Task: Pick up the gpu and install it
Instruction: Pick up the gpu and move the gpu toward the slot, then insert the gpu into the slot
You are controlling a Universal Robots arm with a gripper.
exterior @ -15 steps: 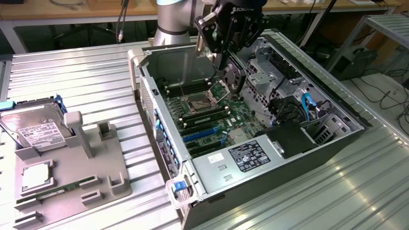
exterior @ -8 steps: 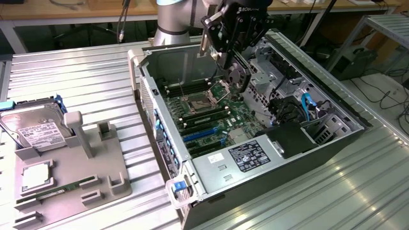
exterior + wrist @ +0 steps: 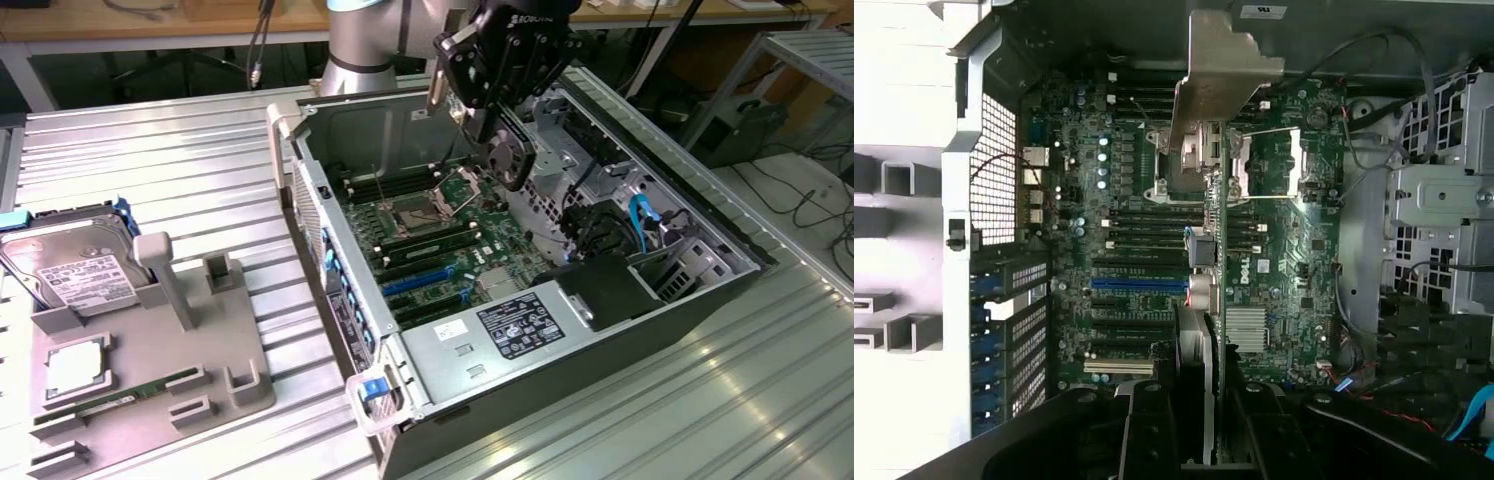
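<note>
Claw [image 3: 1211, 338] clamped on gpu [image 3: 1222, 85], lifted, edge-on above the motherboard [image 3: 1299, 250]; not yet seated in a slot.

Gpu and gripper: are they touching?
Touching. The wrist view shows the gpu edge-on, clamped between the fingers of the gripper.
</note>
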